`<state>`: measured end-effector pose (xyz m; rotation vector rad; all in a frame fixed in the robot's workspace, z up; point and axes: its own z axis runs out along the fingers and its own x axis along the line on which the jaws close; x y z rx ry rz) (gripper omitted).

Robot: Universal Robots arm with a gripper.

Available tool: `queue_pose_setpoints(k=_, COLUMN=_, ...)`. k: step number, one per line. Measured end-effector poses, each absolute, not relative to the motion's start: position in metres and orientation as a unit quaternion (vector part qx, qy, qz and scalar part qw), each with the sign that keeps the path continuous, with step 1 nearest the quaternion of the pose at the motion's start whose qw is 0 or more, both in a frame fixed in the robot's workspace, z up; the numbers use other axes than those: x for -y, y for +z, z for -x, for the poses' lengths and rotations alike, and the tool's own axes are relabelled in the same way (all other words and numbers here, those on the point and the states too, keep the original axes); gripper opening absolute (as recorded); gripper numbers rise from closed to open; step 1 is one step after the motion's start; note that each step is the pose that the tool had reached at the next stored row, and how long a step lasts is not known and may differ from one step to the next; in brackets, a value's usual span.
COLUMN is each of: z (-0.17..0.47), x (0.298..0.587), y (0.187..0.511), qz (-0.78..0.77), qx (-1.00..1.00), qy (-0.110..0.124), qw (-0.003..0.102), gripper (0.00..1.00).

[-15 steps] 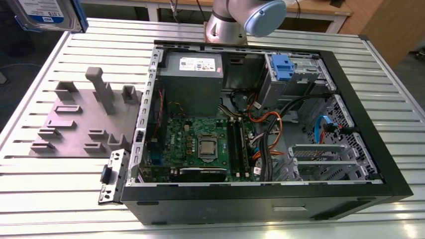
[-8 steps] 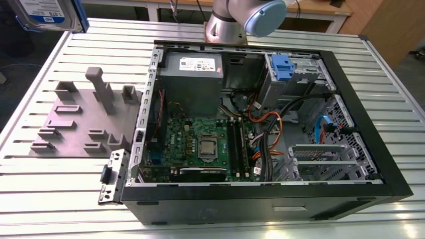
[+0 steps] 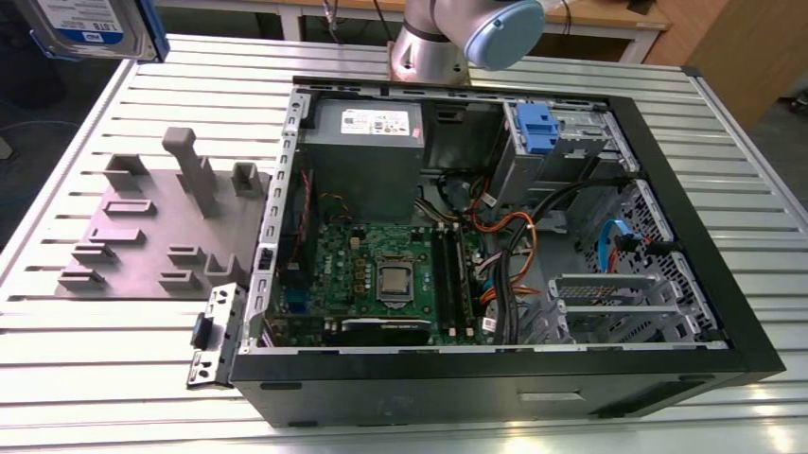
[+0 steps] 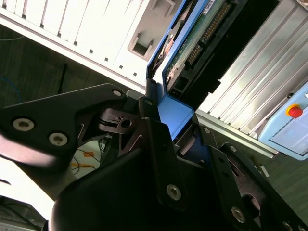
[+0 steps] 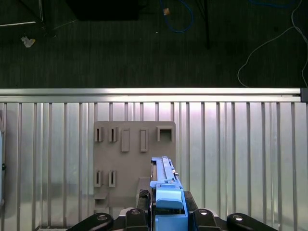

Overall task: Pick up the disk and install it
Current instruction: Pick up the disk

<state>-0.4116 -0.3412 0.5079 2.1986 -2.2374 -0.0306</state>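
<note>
The disk [image 3: 89,26] hangs in the air at the far corner on the exterior view's left, its white-and-blue label facing the camera inside the blue carrier. In the first wrist view the disk [image 5: 166,185] stands edge-on between my black fingers, above the grey fixture [image 5: 130,159]. The second wrist view shows the green circuit-board side of the disk [image 4: 202,38], and my gripper [image 4: 175,130] is shut on its blue carrier. The open computer case [image 3: 707,236] lies on the table to the exterior view's right of the disk.
The grey fixture plate [image 3: 151,227] with upright posts lies on the slatted metal table beside the case. Inside the case are a grey power-supply box [image 3: 366,142], a motherboard [image 3: 378,274], loose cables and a drive bay with a blue clip [image 3: 536,128]. The arm's base [image 3: 430,47] stands behind the case.
</note>
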Motion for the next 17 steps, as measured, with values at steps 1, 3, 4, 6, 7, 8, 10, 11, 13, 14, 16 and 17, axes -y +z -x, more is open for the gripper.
queue_pose_setpoints(k=1, z=0.4109, x=0.3412, y=0.5079, qz=-0.701, qx=0.713, qy=-0.01, qw=0.002, gripper=0.36)
queue_pose_setpoints(k=3, z=0.4087, x=0.3413, y=0.5079, qz=-0.701, qx=0.713, qy=-0.01, qw=0.002, gripper=0.36)
queue_pose_setpoints(k=4, z=0.4073, x=0.3412, y=0.5079, qz=-0.701, qx=0.713, qy=-0.01, qw=0.002, gripper=0.36)
queue_pose_setpoints(k=6, z=0.4048, x=0.3412, y=0.5079, qz=-0.701, qx=0.713, qy=-0.01, qw=0.002, gripper=0.36)
queue_pose_setpoints(k=7, z=0.404, x=0.3412, y=0.5079, qz=-0.701, qx=0.713, qy=-0.01, qw=0.002, gripper=0.36)
queue_pose_setpoints(k=8, z=0.4033, x=0.3412, y=0.5079, qz=-0.701, qx=0.713, qy=-0.01, qw=0.002, gripper=0.36)
queue_pose_setpoints(k=10, z=0.4022, x=0.3412, y=0.5079, qz=-0.701, qx=0.713, qy=-0.01, qw=0.002, gripper=0.36)
queue_pose_setpoints(k=11, z=0.4021, x=0.3414, y=0.5079, qz=-0.701, qx=0.713, qy=-0.01, qw=0.002, gripper=0.36)
queue_pose_setpoints(k=13, z=0.4018, x=0.3428, y=0.5079, qz=-0.701, qx=0.713, qy=-0.01, qw=0.002, gripper=0.36)
queue_pose_setpoints(k=14, z=0.4017, x=0.3437, y=0.5079, qz=-0.701, qx=0.713, qy=-0.01, qw=0.002, gripper=0.36)
queue_pose_setpoints(k=16, z=0.4017, x=0.3451, y=0.5079, qz=-0.701, qx=0.713, qy=-0.01, qw=0.002, gripper=0.36)
queue_pose_setpoints(k=17, z=0.4017, x=0.3455, y=0.5079, qz=-0.701, qx=0.713, qy=-0.01, qw=0.002, gripper=0.36)
